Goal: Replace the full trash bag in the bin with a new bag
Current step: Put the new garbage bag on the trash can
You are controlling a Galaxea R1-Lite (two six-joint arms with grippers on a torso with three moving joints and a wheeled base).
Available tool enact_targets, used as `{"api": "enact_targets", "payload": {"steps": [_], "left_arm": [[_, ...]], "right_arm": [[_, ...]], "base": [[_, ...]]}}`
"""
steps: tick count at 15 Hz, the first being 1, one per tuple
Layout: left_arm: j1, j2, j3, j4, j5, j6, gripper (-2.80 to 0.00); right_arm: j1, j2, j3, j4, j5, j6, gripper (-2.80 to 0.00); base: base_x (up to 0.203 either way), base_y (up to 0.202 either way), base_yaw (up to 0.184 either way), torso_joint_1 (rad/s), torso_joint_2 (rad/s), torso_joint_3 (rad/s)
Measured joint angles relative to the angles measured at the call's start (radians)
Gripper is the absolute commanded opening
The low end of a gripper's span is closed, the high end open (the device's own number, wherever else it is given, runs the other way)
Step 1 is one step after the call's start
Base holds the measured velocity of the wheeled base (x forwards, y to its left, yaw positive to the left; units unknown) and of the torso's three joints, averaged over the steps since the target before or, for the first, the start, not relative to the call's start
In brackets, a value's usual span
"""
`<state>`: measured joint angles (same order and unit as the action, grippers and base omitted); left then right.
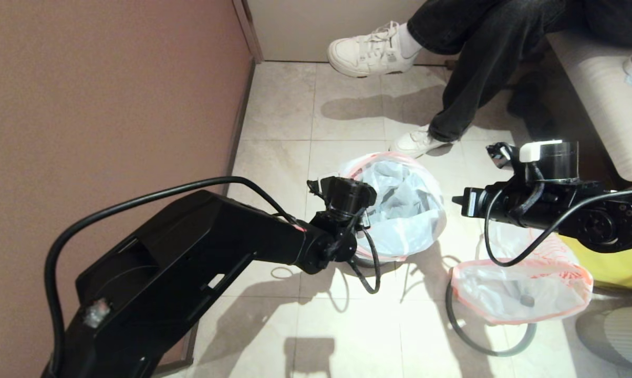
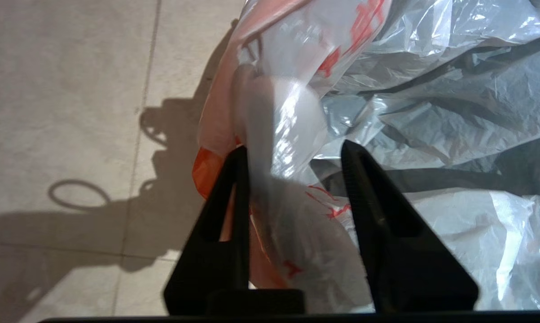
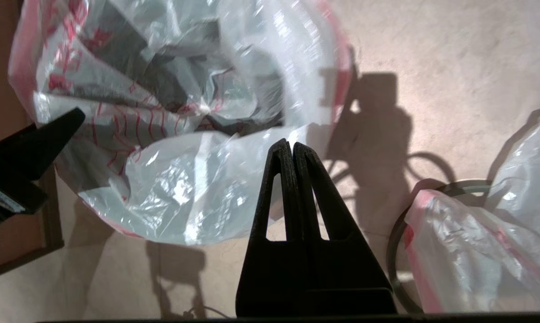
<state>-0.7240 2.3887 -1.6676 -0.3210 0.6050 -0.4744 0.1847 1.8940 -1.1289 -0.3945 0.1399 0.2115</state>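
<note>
new bag [image 1: 400, 207] draped over bin [image 1: 371, 260] | left gripper [image 2: 292, 152] fingers wide, straddling bag's pink edge at bin's near-left rim | right gripper [image 3: 292, 146] pinched empty, beside bin | full trash bag [image 1: 520, 286] right of bin | advice: pinch edge, pull evenly down over rim.

New bag [image 1: 407, 210]: thin translucent whitish film, pink-red edge, red print, crumpled and spread open over the bin, draping its sides on the tiled floor; no contents visible. Bin [image 3: 180, 92]: almost wholly covered, only dark interior showing through the film. Full trash bag [image 1: 520, 289]: same film and pink-red edge, lying slumped on the floor to the robot's right of the bin, apart from it, a small grey lump visible inside. Thin grey hoop [image 1: 484, 344]: lying on the floor, partly under the full bag.
</note>
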Motion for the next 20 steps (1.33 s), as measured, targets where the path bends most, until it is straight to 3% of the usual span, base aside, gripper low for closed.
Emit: {"api": "enact_targets", "payload": {"steps": [2,8,12,16,17,20], "left_arm": [[-0.024,-0.027,0.022,0.037,-0.001,-0.028,0.0],[-0.045,-0.158,0.082,0.055,-0.014,-0.032,0.0],[-0.013,-0.185,0.035,0.068,-0.022,0.077,0.0],[0.063,-0.095,-0.09,0.063,-0.05,0.2,0.0],[0.073,-0.077,-0.129,0.061,-0.056,0.215,-2.8],[0.082,-0.071,-0.166,0.058,-0.058,0.233,-2.8]], "right_arm": [[0.01,-0.03,-0.004,0.002,-0.051,0.0,-2.8],[0.041,-0.056,-0.011,0.006,-0.092,-0.011,-2.8],[0.058,-0.065,-0.014,0.016,-0.111,-0.016,-2.8],[0.082,-0.048,-0.023,0.01,-0.143,-0.016,-2.8],[0.09,-0.04,-0.025,0.01,-0.159,-0.016,-2.8],[0.114,-0.027,-0.032,0.008,-0.195,-0.019,-2.8]], "base": [[0.0,0.0,0.0,0.0,0.0,0.0],[0.0,0.0,0.0,0.0,0.0,0.0],[0.0,0.0,0.0,0.0,0.0,0.0],[0.0,0.0,0.0,0.0,0.0,0.0],[0.0,0.0,0.0,0.0,0.0,0.0],[0.0,0.0,0.0,0.0,0.0,0.0]]}}
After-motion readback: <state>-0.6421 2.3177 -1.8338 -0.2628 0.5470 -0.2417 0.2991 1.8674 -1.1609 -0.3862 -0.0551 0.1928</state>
